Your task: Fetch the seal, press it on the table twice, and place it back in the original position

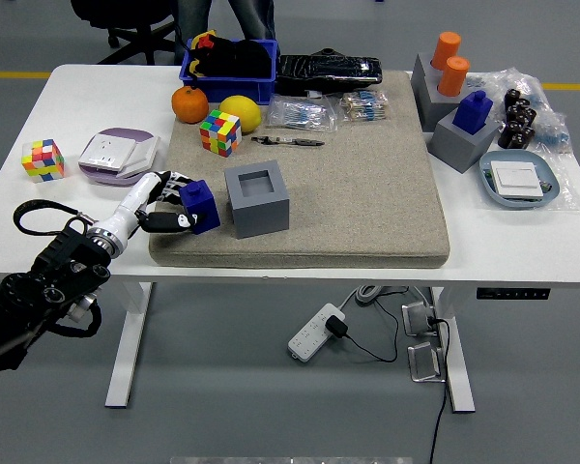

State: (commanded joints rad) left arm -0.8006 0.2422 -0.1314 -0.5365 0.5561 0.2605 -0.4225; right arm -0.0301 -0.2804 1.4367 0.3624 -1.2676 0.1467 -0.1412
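Free room and obstacles. The left hand (164,203) grips the blue seal (200,204) at the mat's (367,193) near-left corner, just beside the grey holder (257,198). Open mat stretches right of the holder. Cube (220,131), orange (189,103), lemon (240,113) and bagged parts (304,115) crowd the far edge. On the desk (10,198), a purple box (111,153) lies near the hand's outer side.
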